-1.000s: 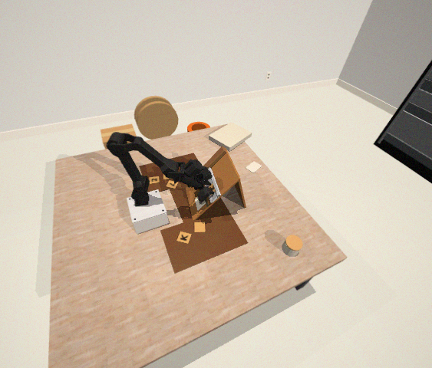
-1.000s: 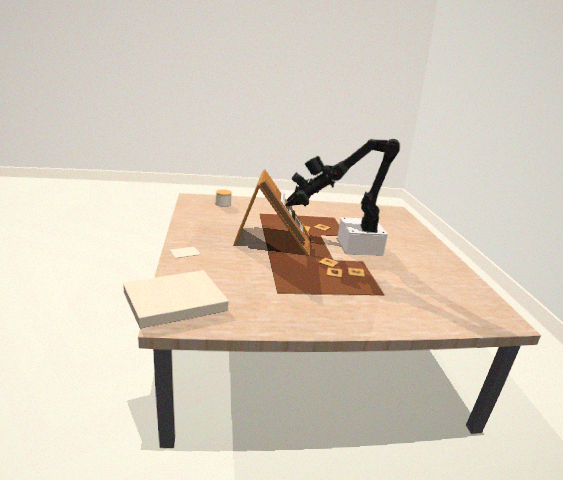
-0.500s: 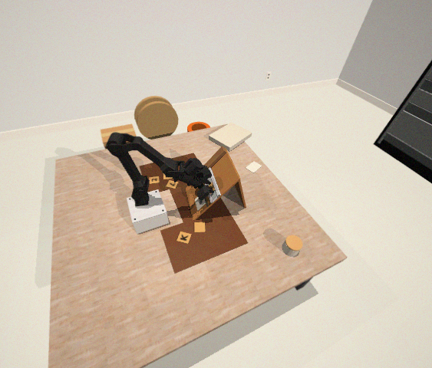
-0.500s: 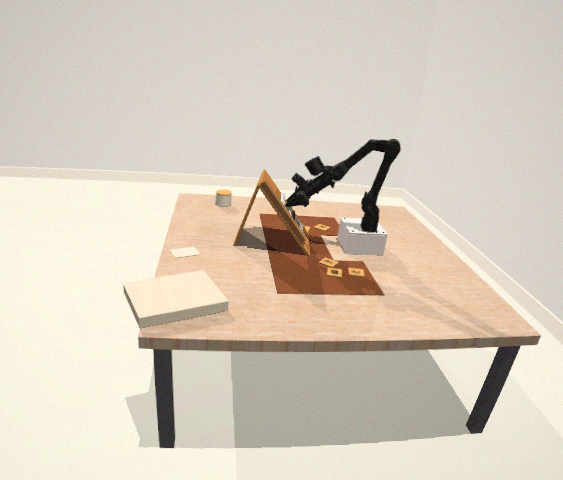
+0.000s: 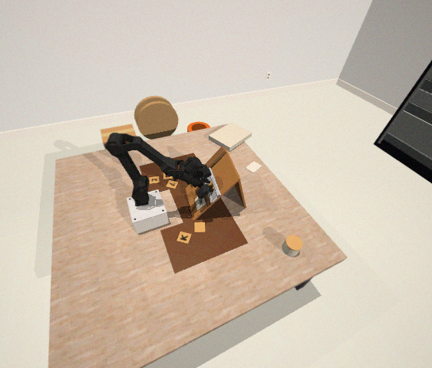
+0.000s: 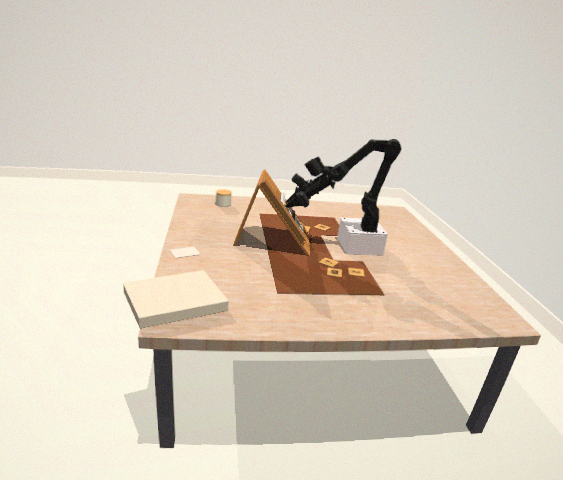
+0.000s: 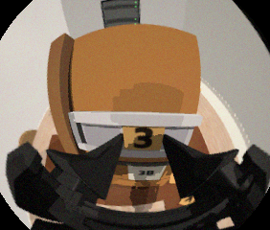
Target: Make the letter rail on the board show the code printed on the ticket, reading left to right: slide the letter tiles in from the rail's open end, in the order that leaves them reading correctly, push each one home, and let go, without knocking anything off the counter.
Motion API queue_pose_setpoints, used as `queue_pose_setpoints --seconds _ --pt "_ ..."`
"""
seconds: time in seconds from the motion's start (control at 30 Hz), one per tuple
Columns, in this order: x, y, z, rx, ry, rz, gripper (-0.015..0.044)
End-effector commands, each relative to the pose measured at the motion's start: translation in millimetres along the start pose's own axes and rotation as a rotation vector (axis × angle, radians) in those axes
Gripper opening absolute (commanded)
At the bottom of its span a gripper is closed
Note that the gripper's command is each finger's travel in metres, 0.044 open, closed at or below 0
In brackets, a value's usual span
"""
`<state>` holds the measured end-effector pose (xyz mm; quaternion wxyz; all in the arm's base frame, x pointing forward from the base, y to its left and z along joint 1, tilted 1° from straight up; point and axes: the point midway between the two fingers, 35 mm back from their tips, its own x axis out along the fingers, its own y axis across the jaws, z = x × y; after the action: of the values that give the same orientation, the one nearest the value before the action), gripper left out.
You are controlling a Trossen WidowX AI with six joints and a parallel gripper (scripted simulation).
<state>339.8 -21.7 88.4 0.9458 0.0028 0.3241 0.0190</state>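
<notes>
The tilted wooden board (image 5: 228, 170) (image 7: 135, 62) carries a pale letter rail (image 7: 135, 119). My gripper (image 6: 289, 205) (image 7: 143, 137) is shut on the tile marked 3 (image 7: 144, 130), upright at the rail's channel. Bare channel shows on both sides of it; whether it is fully seated cannot be told. The ticket (image 7: 146, 172) below the rail reads 3B. A K tile (image 5: 184, 238) and a tile with no visible mark (image 5: 199, 227) lie on one side of the brown mat (image 5: 208, 253) (image 6: 291, 281). Several tiles lie on its other side, including one (image 5: 153, 179) resembling 2 or Z.
The white arm base (image 5: 148, 218) (image 6: 362, 240) stands before the board. A thick cream slab (image 5: 230, 136) (image 6: 175, 294) and a flat white card (image 5: 253, 167) (image 6: 184, 252) lie behind it near the table edge. An orange-lidded jar (image 5: 293, 245) (image 6: 223, 198) stands near the far corner.
</notes>
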Motion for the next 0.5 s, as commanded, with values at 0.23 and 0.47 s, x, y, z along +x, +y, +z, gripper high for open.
queue_pose_setpoints --seconds 0.23,0.47 --pt "-0.2 5.5 -0.4 0.005 -0.001 -0.004 0.0" --pt "-0.1 9.2 -0.4 0.005 -0.001 -0.003 0.0"
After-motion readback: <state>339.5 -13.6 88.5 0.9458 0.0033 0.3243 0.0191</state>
